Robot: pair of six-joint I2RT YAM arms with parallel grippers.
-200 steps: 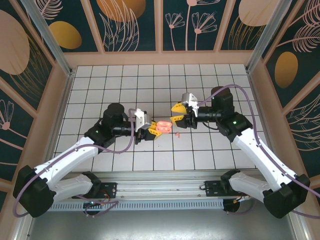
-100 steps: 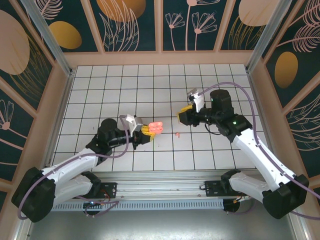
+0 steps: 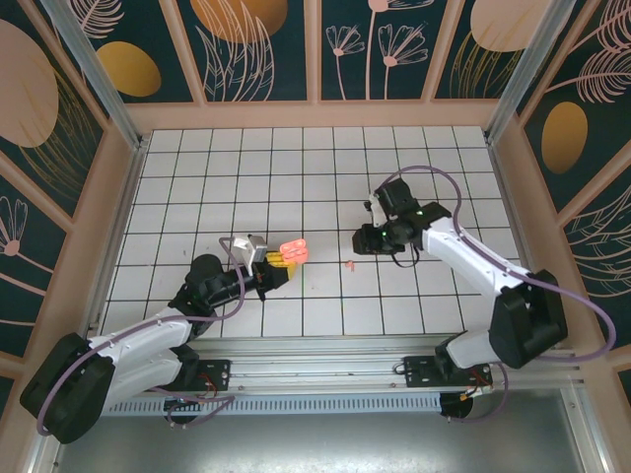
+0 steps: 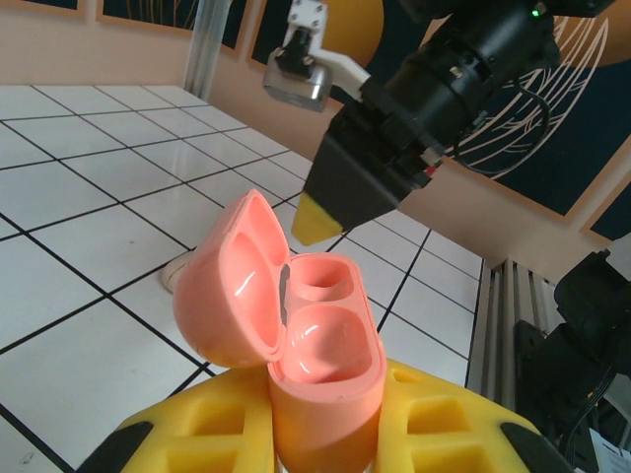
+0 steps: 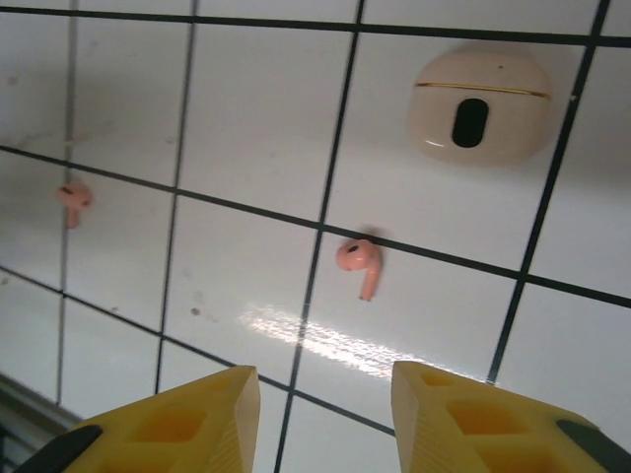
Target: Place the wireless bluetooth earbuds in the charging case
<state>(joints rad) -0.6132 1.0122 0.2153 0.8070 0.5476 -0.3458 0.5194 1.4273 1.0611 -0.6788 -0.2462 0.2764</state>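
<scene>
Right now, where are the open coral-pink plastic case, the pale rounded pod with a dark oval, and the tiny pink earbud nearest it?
open coral-pink plastic case (image 4: 325, 357): left wrist view, near socket.
pale rounded pod (image 5: 510, 116): right wrist view, shell beside oval.
tiny pink earbud (image 5: 356, 255): right wrist view, rounded head.

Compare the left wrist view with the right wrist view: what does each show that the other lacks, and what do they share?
Left wrist: the open case, both wells empty, clamped in the left gripper's jaws. Right wrist: two earbuds lying apart on the tiles. Both: the tiled table and the right gripper, its jaws open.
</scene>
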